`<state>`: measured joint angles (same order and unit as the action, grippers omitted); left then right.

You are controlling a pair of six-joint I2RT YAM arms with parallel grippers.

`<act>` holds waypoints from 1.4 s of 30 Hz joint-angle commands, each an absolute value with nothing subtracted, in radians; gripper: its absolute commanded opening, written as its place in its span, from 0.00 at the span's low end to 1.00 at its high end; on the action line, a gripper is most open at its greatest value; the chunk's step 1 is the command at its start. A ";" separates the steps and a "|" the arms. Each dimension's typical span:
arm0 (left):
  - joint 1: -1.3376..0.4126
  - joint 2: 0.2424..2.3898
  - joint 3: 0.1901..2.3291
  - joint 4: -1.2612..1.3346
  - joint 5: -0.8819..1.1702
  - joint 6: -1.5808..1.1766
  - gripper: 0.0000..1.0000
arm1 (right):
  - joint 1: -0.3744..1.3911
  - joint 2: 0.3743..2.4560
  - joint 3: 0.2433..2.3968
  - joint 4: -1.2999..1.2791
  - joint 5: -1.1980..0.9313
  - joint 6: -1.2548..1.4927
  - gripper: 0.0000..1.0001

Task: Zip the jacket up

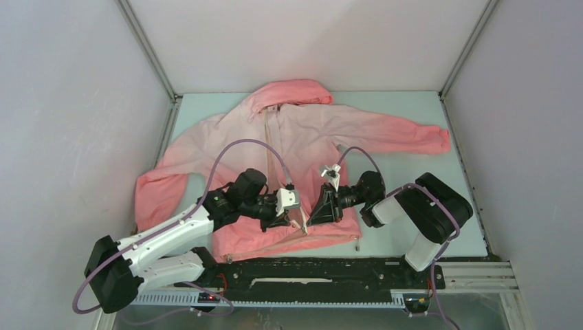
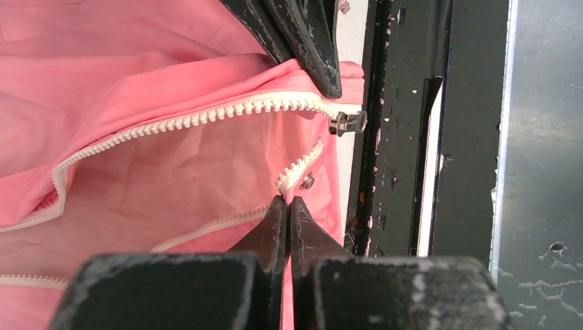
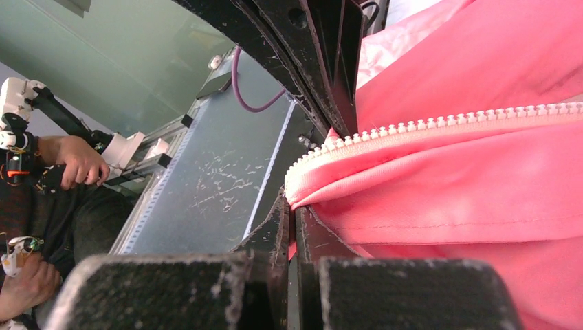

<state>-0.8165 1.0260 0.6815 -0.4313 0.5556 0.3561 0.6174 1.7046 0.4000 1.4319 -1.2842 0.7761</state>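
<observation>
Jacket (image 1: 309,130) lies spread on the tabletop (image 1: 405,172), hood at the far side and hem at the near edge. The 2 halves of the zipper (image 2: 206,118) stand apart at the hem. Left claw (image 1: 300,224) is pinched tight on 1 half's fabric edge. Right claw (image 1: 311,220) is pinched tight on the other, beside the metal slider (image 2: 347,124).

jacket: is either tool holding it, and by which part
Yes: the left tool and right tool each pinch the jacket by one side of its open zipper, near the hem.
</observation>
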 commanded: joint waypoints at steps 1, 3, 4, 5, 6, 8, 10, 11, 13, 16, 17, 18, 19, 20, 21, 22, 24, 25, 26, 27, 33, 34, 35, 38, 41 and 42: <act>-0.806 0.984 0.714 -0.424 0.607 0.374 0.00 | 0.614 1.720 0.432 1.515 -1.300 0.784 0.00; -0.804 0.971 0.710 -0.425 0.606 0.375 0.00 | 0.615 1.726 0.435 1.514 -1.302 0.785 0.00; -0.802 0.967 0.708 -0.421 0.607 0.373 0.00 | 0.615 1.727 0.437 1.514 -1.302 0.788 0.00; -0.801 0.966 0.707 -0.417 0.611 0.372 0.00 | 0.616 1.727 0.437 1.514 -1.302 0.787 0.00; -0.802 0.969 0.708 -0.415 0.614 0.371 0.00 | 0.616 1.728 0.437 1.515 -1.304 0.787 0.00; -0.801 0.977 0.713 -0.421 0.618 0.373 0.00 | 0.617 1.729 0.438 1.515 -1.304 0.788 0.00; -0.801 0.984 0.716 -0.421 0.625 0.374 0.00 | 0.617 1.731 0.439 1.514 -1.303 0.787 0.00; -0.799 0.983 0.716 -0.420 0.628 0.374 0.00 | 0.616 1.731 0.439 1.515 -1.302 0.788 0.00; -0.799 0.984 0.712 -0.417 0.632 0.373 0.00 | 0.616 1.730 0.439 1.515 -1.300 0.789 0.00; -0.799 0.989 0.713 -0.419 0.637 0.371 0.00 | 0.617 1.732 0.440 1.515 -1.301 0.789 0.00; -0.799 0.992 0.713 -0.419 0.641 0.371 0.00 | 0.616 1.731 0.440 1.515 -1.300 0.789 0.00; -0.799 0.991 0.713 -0.420 0.642 0.372 0.00 | 0.615 1.731 0.440 1.514 -1.300 0.789 0.00; -0.799 0.993 0.712 -0.417 0.643 0.372 0.00 | 0.615 1.730 0.440 1.515 -1.301 0.788 0.00; -0.799 0.995 0.712 -0.418 0.643 0.372 0.00 | 0.615 1.730 0.441 1.514 -1.299 0.788 0.00; -0.799 0.999 0.713 -0.420 0.646 0.372 0.00 | 0.615 1.729 0.440 1.514 -1.299 0.788 0.00; -0.798 1.002 0.713 -0.418 0.649 0.371 0.00 | 0.617 1.729 0.440 1.514 -1.299 0.789 0.00; -0.799 1.011 0.717 -0.422 0.649 0.373 0.00 | 0.618 1.730 0.440 1.514 -1.300 0.788 0.00; -0.798 1.015 0.720 -0.423 0.652 0.374 0.00 | 0.617 1.730 0.440 1.514 -1.301 0.789 0.00; -0.799 1.018 0.722 -0.424 0.658 0.374 0.00 | 0.617 1.728 0.440 1.514 -1.300 0.789 0.00; -0.798 1.020 0.722 -0.423 0.662 0.374 0.00 | 0.617 1.730 0.440 1.514 -1.300 0.790 0.00; -0.799 1.029 0.727 -0.426 0.676 0.374 0.00 | 0.624 1.745 0.459 1.514 -1.302 0.799 0.00; -0.798 1.029 0.727 -0.425 0.676 0.376 0.00 | 0.626 1.749 0.461 1.514 -1.304 0.799 0.00; -0.799 1.029 0.726 -0.426 0.675 0.376 0.00 | 0.626 1.751 0.462 1.514 -1.304 0.799 0.00; -0.798 1.027 0.724 -0.428 0.678 0.380 0.00 | 0.626 1.750 0.463 1.515 -1.305 0.800 0.00; -0.799 1.040 0.730 -0.435 0.687 0.383 0.00 | 0.630 1.754 0.468 1.515 -1.307 0.798 0.00; -0.800 1.048 0.733 -0.441 0.692 0.385 0.00 | 0.634 1.757 0.475 1.513 -1.307 0.798 0.00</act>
<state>-0.7998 1.0313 0.6815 -0.4366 0.6197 0.3656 0.6212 1.7504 0.4355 1.4364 -1.3029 0.8040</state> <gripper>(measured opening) 0.009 0.019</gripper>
